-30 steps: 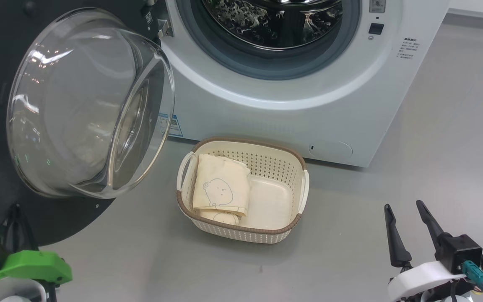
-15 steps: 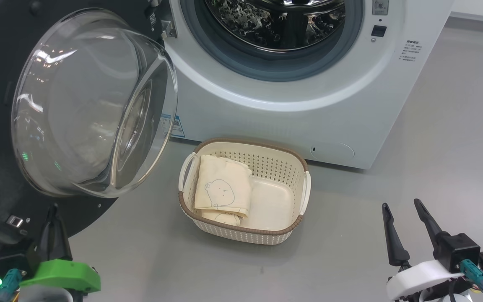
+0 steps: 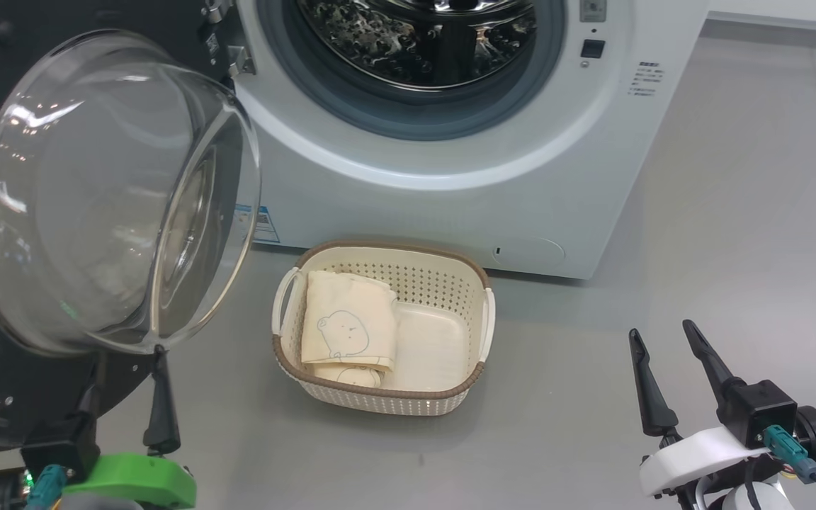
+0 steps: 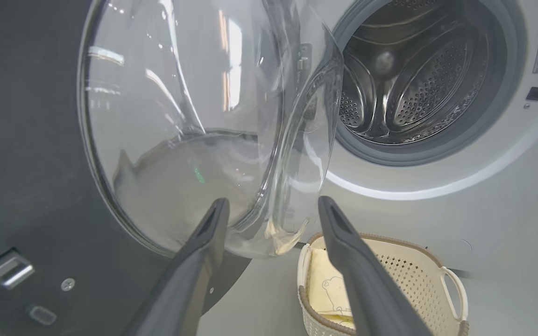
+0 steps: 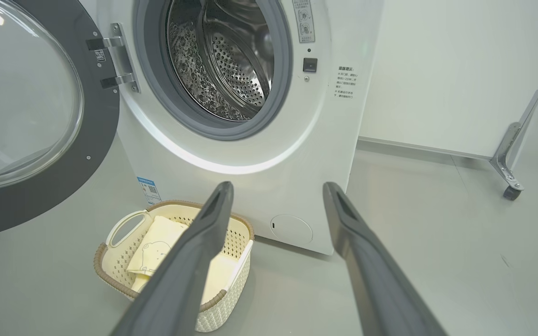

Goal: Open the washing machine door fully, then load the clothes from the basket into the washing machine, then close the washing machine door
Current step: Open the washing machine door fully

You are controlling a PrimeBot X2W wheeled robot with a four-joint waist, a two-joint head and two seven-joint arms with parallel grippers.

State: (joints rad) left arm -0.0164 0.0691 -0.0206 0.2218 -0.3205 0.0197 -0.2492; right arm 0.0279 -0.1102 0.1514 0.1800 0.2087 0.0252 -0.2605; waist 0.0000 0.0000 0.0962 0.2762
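The washing machine [image 3: 436,191] stands with its steel drum [image 3: 422,35] exposed. The washing machine door [image 3: 110,191] is swung wide to the left, its glass bowl bulging toward me. On the floor before the washer sits the basket [image 3: 387,247], with folded cream clothes [image 3: 348,326] carrying a bear print in its left half. My left gripper [image 3: 125,361] is open just under the door's lower edge; in the left wrist view its fingers [image 4: 203,242] point at the glass bowl [image 4: 180,116]. My right gripper [image 3: 661,327] is open and empty, right of the basket [image 5: 222,308].
Grey floor [image 3: 734,212] spreads around the washer and basket. In the right wrist view a white wall [image 5: 437,70] runs behind, and a metal leg with a caster [image 5: 512,191] stands at the far right.
The head camera has shifted, sliding the scene leftward. My left gripper has come up and to the right, from the bottom-left corner to just under the door's lower edge. The right gripper stays open.
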